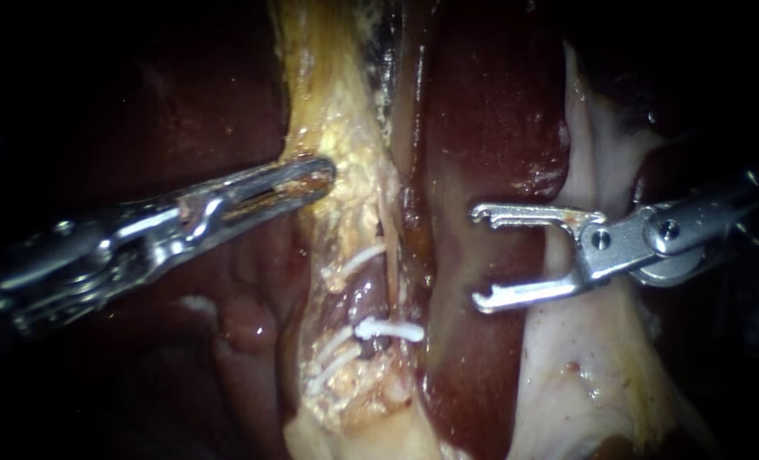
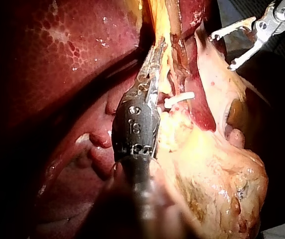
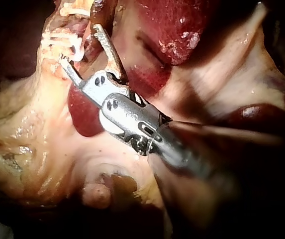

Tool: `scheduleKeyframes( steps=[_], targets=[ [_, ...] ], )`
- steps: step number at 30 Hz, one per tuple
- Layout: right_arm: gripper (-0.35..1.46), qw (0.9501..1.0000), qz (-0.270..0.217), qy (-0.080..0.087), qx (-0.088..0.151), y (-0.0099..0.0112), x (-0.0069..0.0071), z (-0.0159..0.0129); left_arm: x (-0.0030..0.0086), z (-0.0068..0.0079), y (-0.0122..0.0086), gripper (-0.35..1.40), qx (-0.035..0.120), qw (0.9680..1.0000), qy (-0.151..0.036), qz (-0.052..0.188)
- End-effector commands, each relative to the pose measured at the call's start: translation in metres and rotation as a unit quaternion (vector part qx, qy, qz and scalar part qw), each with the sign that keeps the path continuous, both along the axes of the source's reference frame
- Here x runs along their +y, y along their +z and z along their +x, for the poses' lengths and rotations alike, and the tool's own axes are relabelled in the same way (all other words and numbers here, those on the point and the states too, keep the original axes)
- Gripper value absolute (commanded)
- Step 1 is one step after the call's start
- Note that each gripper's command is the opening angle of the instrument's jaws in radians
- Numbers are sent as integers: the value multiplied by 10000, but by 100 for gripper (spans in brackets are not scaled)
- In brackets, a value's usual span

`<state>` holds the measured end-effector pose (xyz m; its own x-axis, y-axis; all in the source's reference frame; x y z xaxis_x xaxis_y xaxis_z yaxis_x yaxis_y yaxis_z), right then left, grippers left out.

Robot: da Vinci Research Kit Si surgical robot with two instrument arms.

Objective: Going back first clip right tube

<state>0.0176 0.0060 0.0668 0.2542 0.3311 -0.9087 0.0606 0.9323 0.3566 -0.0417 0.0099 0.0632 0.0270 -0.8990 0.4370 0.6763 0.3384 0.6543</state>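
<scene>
White plastic clip (image 1: 388,329) (image 2: 178,99) sits crosswise on the lower part of the right tube (image 1: 390,264), a thin pale pink strand that runs down the strip of yellow fatty tissue (image 1: 345,183) between the two instruments. Nearest the endoscope, my right instrument, a silver hinged tool on a shaft from the right, holds its claw (image 1: 476,255) (image 2: 222,52) (image 3: 79,42) spread wide. The two hooked tips stand well apart and hold nothing. This claw hangs over the dark red lobe of liver (image 1: 490,111), beside the clipped tube but apart from it, with its mouth turned toward the clip. My left instrument, a slim silver slotted grasper that comes in from the left, has its claw (image 1: 324,175) (image 2: 157,50) closed down on the edge of the yellow fatty tissue, above the clip and just beside the tube. Deeper in, further thin white clips (image 1: 353,260) lie across the tissue to the left of the right tube, one higher up and a few bunched lower down. A pale cream sheet of tissue (image 1: 600,358) spreads under the right instrument. Farther back, the glossy dark red liver rises on both sides of the yellow strip.
</scene>
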Motion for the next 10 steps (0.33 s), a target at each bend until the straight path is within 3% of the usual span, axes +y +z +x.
scheduleKeyframes(
  steps=[1,10],
  targets=[
    [60,10000,1,1,2,0,0,0,0,1,0,-35,-1,10000,7,3],
    [60,10000,11,-19,17,-1,0,2,0,6,-2,-35,-9,10000,18,8]
  ],
)
